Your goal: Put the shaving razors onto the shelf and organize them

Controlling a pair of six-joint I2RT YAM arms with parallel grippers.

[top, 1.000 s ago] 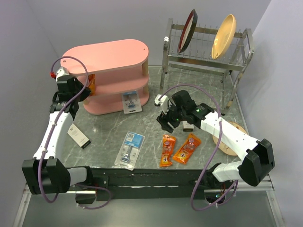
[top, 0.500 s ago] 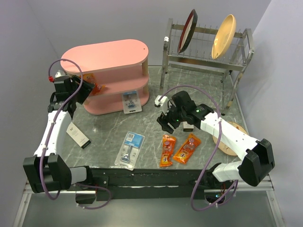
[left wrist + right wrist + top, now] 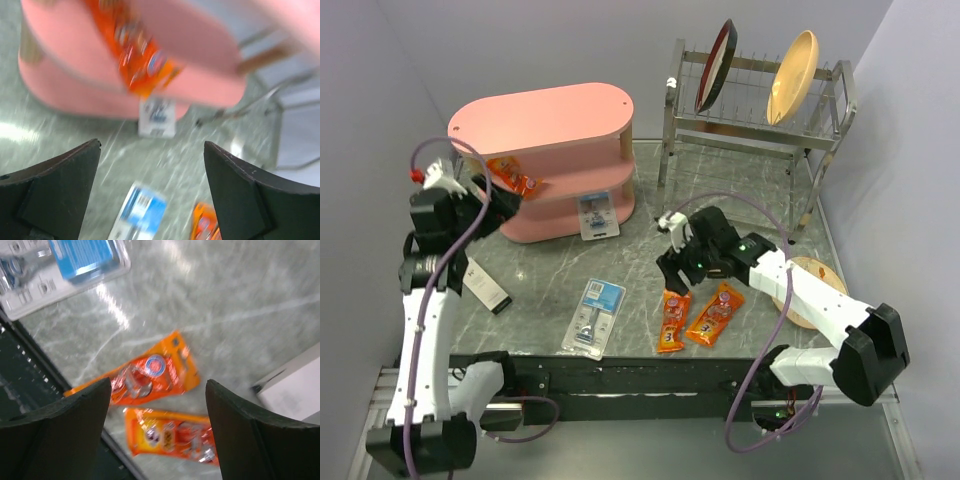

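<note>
One shaving razor pack leans against the foot of the pink shelf; it also shows blurred in the left wrist view. The second razor pack lies flat on the table near the front edge and shows in both wrist views. My left gripper hangs open and empty just left of the shelf's middle tier. My right gripper stands open and empty above two orange snack packets, to the right of the flat razor pack.
An orange snack packet lies on the shelf's middle tier. Two more packets lie under the right gripper. A white-and-black box lies at the left, another beside the right wrist. A dish rack with plates stands at the back right, and a wooden disc lies under the right arm.
My left gripper opened, left the orange packet on the shelf's middle tier and drew back to the left. My right gripper moved down over the two orange packets.
</note>
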